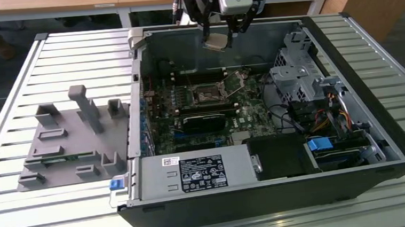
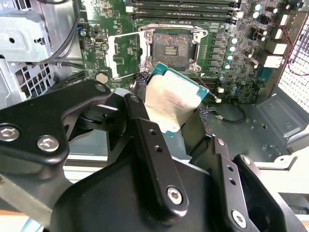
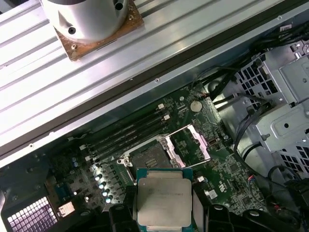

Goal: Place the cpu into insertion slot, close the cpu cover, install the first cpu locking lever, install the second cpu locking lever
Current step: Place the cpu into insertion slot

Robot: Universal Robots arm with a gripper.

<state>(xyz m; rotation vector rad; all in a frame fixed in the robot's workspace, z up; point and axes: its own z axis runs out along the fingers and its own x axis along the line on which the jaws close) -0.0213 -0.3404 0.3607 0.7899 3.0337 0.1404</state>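
Looking down on the exterior view first, we find the gripper (image 1: pixel 220 36) at twelve o'clock, hanging above the far wall of the open computer case (image 1: pixel 266 201). It is clamped on the cpu (image 1: pixel 216 43), which hangs tilted between the fingers, up in the air and clear of the board. The insertion slot (image 1: pixel 206 95) sits near the centre of the green motherboard (image 1: pixel 249 122), towards six o'clock from the held chip and well apart from it. The power supply (image 1: pixel 192 173) fills the case's near side at six o'clock. A grey fixture (image 1: pixel 69 139) rests on the slatted table (image 1: pixel 14 78) at nine o'clock.

In the second wrist view, we see the black fingers (image 2: pixel 145 130) of the gripper (image 2: pixel 171 99) pinching the cpu (image 2: pixel 169 105) by two opposite edges, metal top towards the camera. Beyond it the insertion slot (image 2: pixel 169 48) is bare. The cpu cover (image 2: pixel 126 54) is swung open just beside the slot, and the memory slots (image 2: pixel 183 7) lie on the slot's far side.

In the first wrist view, the cpu (image 3: pixel 164 200) is gripped between the fingers (image 3: pixel 123 215). The empty insertion slot (image 3: pixel 147 157) lies past its edge, the cpu cover (image 3: pixel 192 144) standing raised at the slot's side. The memory slots (image 3: pixel 125 133) run along the slot's other side, and a metal drive cage (image 3: pixel 285 96) stands farther off.
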